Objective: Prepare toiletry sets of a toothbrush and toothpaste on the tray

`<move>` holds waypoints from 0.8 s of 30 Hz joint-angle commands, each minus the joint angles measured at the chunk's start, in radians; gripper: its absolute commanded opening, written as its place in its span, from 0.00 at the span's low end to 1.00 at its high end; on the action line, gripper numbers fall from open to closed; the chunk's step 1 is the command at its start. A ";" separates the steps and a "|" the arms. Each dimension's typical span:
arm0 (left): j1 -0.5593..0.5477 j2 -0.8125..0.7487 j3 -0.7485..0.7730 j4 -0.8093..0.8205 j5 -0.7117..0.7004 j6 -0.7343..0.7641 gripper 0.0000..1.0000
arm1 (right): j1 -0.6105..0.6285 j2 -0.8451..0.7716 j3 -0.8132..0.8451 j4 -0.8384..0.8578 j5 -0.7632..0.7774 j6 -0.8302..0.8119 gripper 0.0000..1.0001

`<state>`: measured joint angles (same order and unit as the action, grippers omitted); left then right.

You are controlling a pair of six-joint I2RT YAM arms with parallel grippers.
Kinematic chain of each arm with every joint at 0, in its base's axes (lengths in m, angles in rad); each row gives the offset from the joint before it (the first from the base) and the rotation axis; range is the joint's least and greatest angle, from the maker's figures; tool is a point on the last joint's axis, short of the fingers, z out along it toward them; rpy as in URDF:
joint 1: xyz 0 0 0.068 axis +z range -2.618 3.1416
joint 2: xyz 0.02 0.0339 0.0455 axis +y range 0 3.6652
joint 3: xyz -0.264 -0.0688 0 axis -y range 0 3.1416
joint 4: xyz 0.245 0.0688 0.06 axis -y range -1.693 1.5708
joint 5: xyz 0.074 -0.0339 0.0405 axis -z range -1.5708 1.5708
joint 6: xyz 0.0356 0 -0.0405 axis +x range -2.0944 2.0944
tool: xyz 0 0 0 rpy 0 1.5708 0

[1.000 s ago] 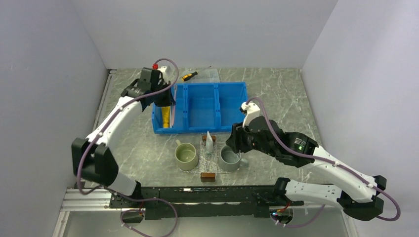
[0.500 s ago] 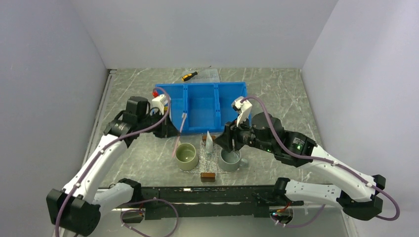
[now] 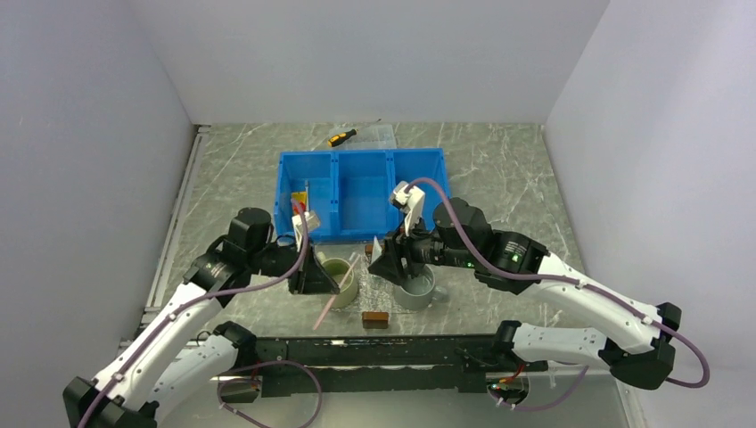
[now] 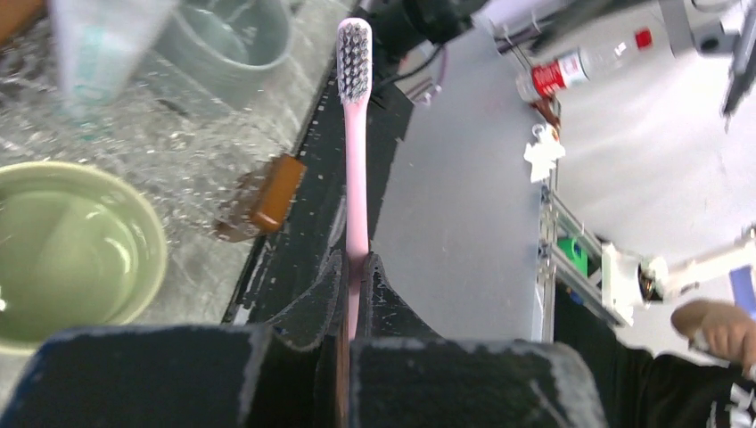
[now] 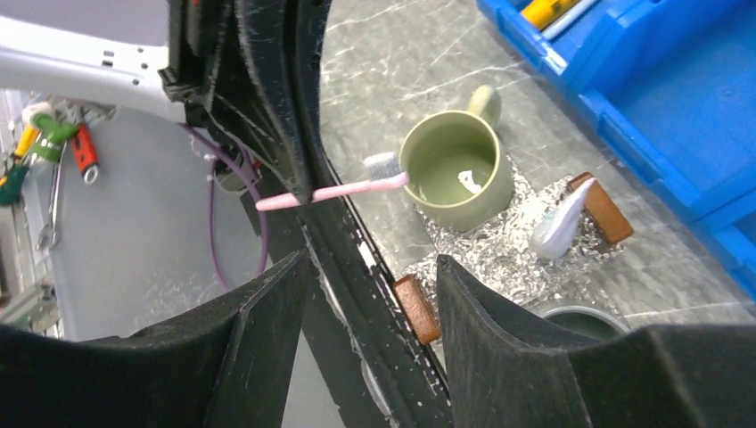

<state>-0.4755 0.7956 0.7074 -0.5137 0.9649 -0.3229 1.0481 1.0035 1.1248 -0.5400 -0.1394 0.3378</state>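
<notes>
Left gripper pinches the toothbrush (bristles outward); right gripper gapes, empty. Lay it flat in the tray.

Left arm lies low, reaching in from the left toward centre. I see the left gripper with fingers pinched tight on the toothbrush handle. Right arm is bent at the elbow, forearm pointing left. The right gripper has fingers spread, nothing between. The two grippers face each other, apart.

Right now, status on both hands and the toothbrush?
Left hand shut on toothbrush. Right hand open, empty, near tray. Toothpaste on tray. Green mug and grey mug flank tray.
</notes>
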 commanded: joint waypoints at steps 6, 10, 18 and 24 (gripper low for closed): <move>-0.101 -0.150 -0.013 0.066 0.114 0.074 0.00 | 0.002 -0.036 0.001 0.052 -0.297 -0.071 0.60; -0.116 -0.172 -0.031 0.094 0.152 0.069 0.00 | 0.003 -0.038 -0.001 0.060 -0.361 -0.066 0.60; -0.143 -0.197 -0.048 0.098 0.147 0.074 0.00 | 0.003 0.043 0.017 0.110 -0.462 -0.048 0.62; -0.157 -0.213 -0.054 0.099 0.139 0.071 0.00 | 0.002 0.092 0.035 0.145 -0.494 -0.048 0.62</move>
<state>-0.6193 0.5968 0.6575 -0.4587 1.0763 -0.2745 1.0489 1.0863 1.1210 -0.4728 -0.5713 0.2909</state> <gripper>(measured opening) 0.024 0.615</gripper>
